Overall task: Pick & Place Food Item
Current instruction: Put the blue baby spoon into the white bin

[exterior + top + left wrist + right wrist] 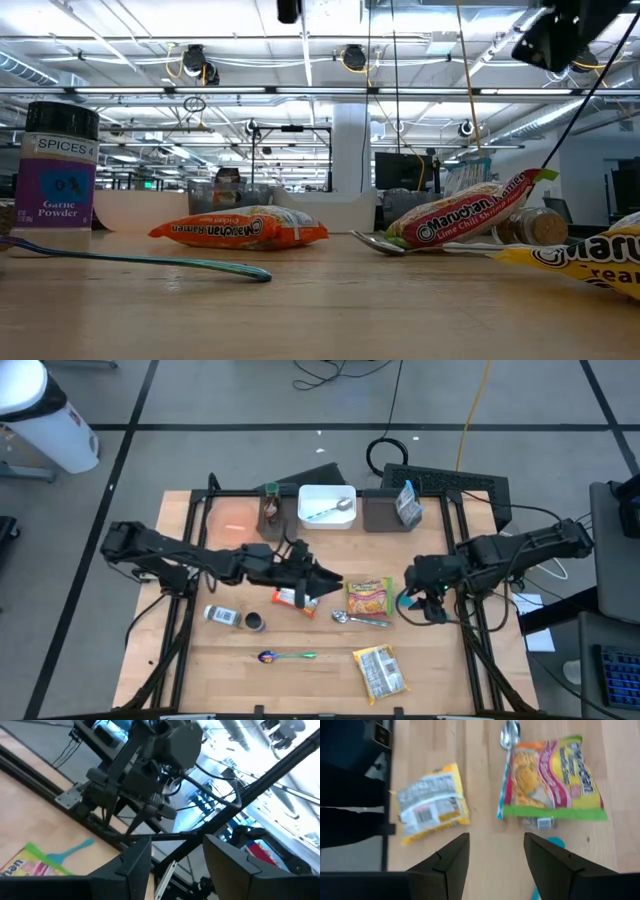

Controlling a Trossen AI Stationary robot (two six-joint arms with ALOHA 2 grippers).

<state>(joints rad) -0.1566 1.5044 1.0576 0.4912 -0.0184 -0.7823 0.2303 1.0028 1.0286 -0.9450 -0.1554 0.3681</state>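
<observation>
nearest the front edge lie a yellow ramen packet (380, 670) and a coloured spoon (287, 656), then a spice jar (222, 616) standing upright, untouched. mid-table, the left gripper (322, 582) hangs over an orange ramen packet (295, 597), fingers apart and empty, and the right gripper (412, 603) hovers just beside the lime-chili ramen packet (368, 599) and a metal spoon (358, 619), fingers apart, gripping nothing. at the back, the white bin (326, 507) holds only a utensil and the dark bin (393, 512) one packet, so no pick has begun; grasp, carry and placing are all left, i judge.
</observation>
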